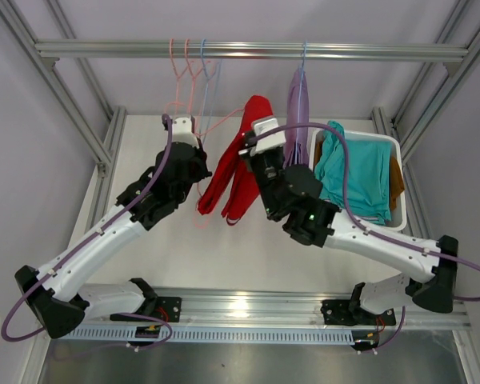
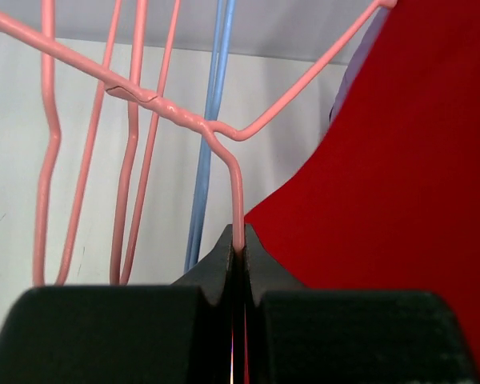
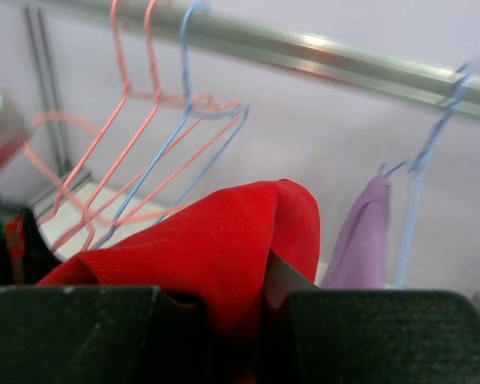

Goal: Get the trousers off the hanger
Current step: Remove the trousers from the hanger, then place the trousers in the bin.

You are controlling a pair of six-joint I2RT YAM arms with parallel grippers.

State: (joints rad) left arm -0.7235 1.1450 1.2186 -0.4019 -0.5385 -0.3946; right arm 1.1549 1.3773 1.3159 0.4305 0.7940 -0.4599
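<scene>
Left gripper (image 2: 238, 250): jaws fully closed, pinching the thin wire of a pink hanger (image 2: 184, 120) right at the fingertips. That hanger sits low, below the rail (image 1: 248, 50), and one of its arms runs up toward the red trousers (image 1: 240, 172). Right gripper (image 3: 224, 316): jaws nearly closed, clamped on a fold of the red trousers, with cloth bunched up between the fingers and humped over them in the right wrist view. The red trousers hang between the two grippers, above the table (image 1: 184, 248), with the legs trailing down-left. I can't tell whether any of the cloth is still looped over the pink wire, though a pink wire loop shows just beside the lower hem. The lavender trousers (image 1: 296, 104) are draped on a blue hanger (image 3: 424, 160) hooked on the rail, just right of the right gripper. The white basket (image 1: 398, 152) at the far right of the table holds the teal trousers (image 1: 356, 172) on top. The brown trousers (image 1: 397, 186) peek out at the right wall under the teal pair. The other hangers (image 1: 194, 80), pink and blue, hang together on the rail at the left.
</scene>
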